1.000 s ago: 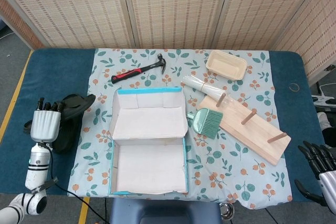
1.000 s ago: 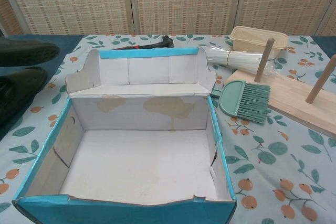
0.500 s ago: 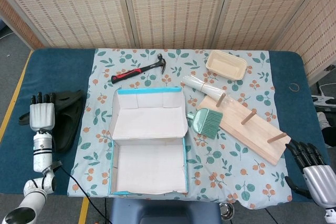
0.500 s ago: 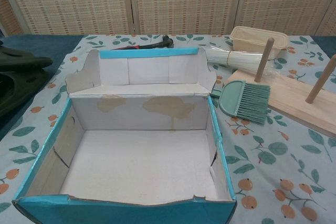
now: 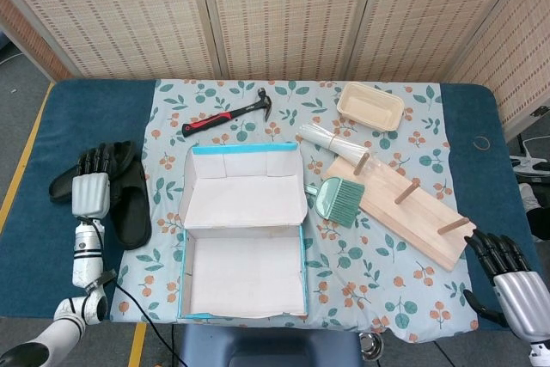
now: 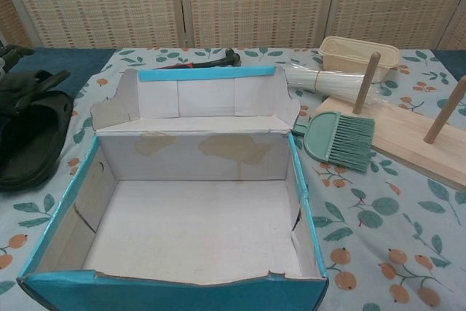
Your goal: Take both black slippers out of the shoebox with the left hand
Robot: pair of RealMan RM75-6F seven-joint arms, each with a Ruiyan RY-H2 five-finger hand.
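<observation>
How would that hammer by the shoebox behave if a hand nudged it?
The hammer lies flat on the cloth, so it would likely slide or pivot, not roll. Its metal head probably makes it end-heavy. The red-and-black handle looks grippy.

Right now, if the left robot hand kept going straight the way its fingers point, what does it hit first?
The woven screen behind the table: the left robot hand sits over the black slippers, fingers pointing toward the table's far edge. Beyond the slippers only bare blue table shows. Its height above them is unclear.
</observation>
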